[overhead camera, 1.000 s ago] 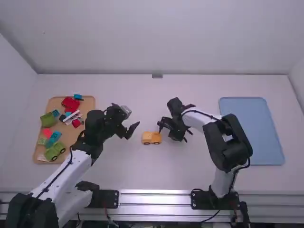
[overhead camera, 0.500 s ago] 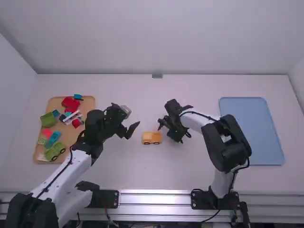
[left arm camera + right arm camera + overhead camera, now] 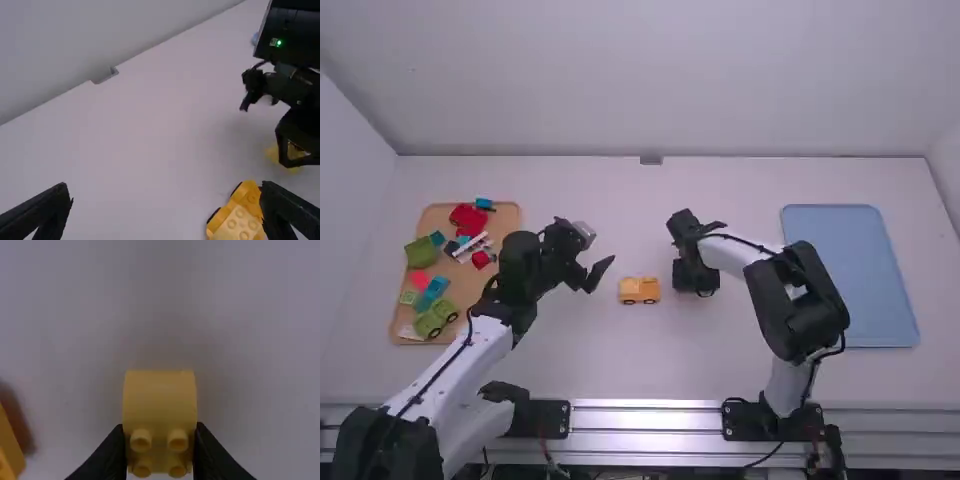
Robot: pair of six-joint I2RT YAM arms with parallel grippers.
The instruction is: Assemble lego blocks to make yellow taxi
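Black fingers spread wide, the left gripper (image 3: 166, 187) slants toward the yellow car (image 3: 640, 290), which sits midway between the table's (image 3: 640, 370) side edges, long axis parallel to the near edge. Just right of it, the right gripper (image 3: 160, 425), nearer, points down, pinching a yellow block (image 3: 160, 400); joining them probably calls for a leftward carry.

The left arm (image 3: 448, 372) goes from the near edge of the bench (image 3: 630, 365), close to its left corner, inward. The left hand (image 3: 599, 272) is located left of the bench's middle, with both fingers (image 3: 47, 207) spread wide apart. The right arm (image 3: 802, 315) bends at the elbow toward the middle. There the right hand (image 3: 695, 278) points downward, its fingers (image 3: 111, 452) closed in a grip.
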